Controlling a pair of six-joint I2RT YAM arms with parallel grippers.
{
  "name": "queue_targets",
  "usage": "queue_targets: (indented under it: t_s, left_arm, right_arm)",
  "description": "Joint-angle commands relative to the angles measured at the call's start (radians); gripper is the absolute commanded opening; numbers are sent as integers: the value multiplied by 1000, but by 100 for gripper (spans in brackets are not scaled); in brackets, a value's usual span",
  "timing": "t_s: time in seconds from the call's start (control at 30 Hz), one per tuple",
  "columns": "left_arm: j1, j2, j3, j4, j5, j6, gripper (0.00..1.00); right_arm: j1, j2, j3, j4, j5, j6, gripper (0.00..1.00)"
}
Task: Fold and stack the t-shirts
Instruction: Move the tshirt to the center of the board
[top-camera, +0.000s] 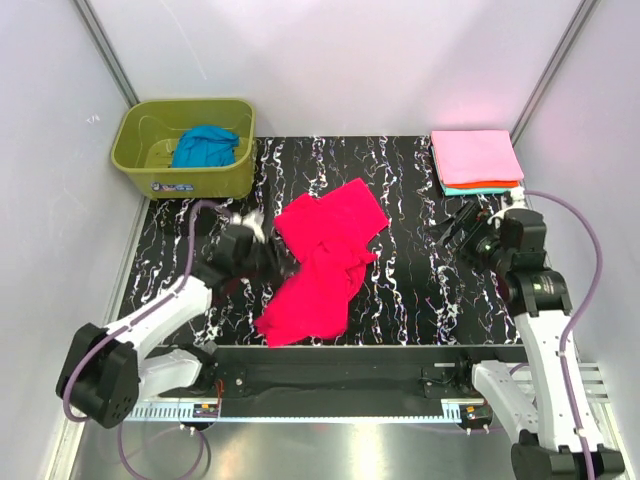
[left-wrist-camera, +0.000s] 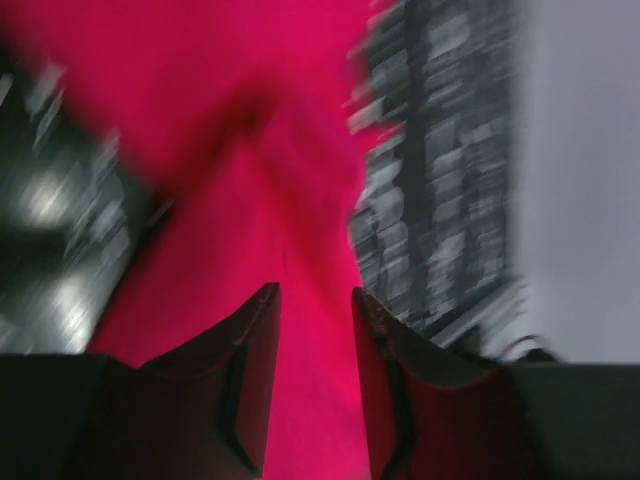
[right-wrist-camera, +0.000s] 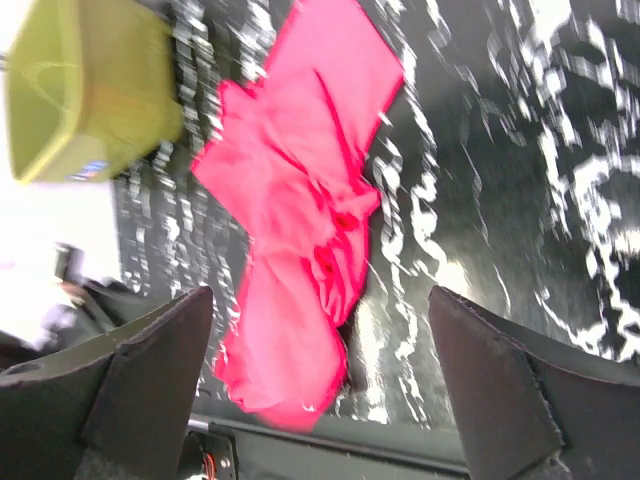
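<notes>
Looking down, we see the crimson-red t-shirt (top-camera: 325, 260) crumpled mid-way across the bench (top-camera: 420, 290), the left end effector (left-wrist-camera: 315, 295) at its left edge with grip unclear, the right end effector (right-wrist-camera: 320, 290) spread open.

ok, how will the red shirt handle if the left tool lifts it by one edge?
Likely floppy: the red shirt lies crumpled in soft folds, so it should drape and sag from any grip point. Probably light for its size, since it looks like thin cloth. A push would likely bunch it up rather than slide it whole across the table.
</notes>
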Motion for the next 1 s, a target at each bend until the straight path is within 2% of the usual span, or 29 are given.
queue_targets:
  t_s: [0.0, 0.1, 0.27, 0.3, 0.4, 0.43, 0.5, 0.73, 0.83, 0.97]
  left_arm:
    - [-1, -77, -95, -97, -62, 19, 44]
    - [-13, -134, -118, -163, -120, 61, 52]
    - [-30, -208, -120, -223, -188, 147, 62]
    - [-32, -206, -117, -244, -193, 162, 63]
    - [-30, -186, -128, -277, -200, 184, 65]
    - [-30, -182, -135, -278, -188, 173, 65]
    - [-33, -179, -166, -271, -188, 158, 65]
    - [-36, -206, -229, -277, -230, 162, 67]
    - [-35, -200, -234, -274, -234, 173, 69]
    - [-35, -165, -227, -260, -211, 181, 70]
  right_arm:
    - [3, 47, -100, -11, 18, 67, 94]
    - [2, 110, -170, 43, 12, 107, 90]
    - [23, 303, -217, 265, 16, 165, 79]
    - [31, 344, -201, 300, 19, 167, 74]
    - [49, 524, -119, 376, 42, 164, 66]
    - [53, 608, -93, 385, 50, 165, 60]
    - [80, 679, -36, 402, 70, 176, 56]
    - [187, 967, 98, 493, 124, 213, 58]
    - [200, 1024, 144, 499, 95, 221, 59]
    - [240, 1001, 138, 468, 80, 178, 60]
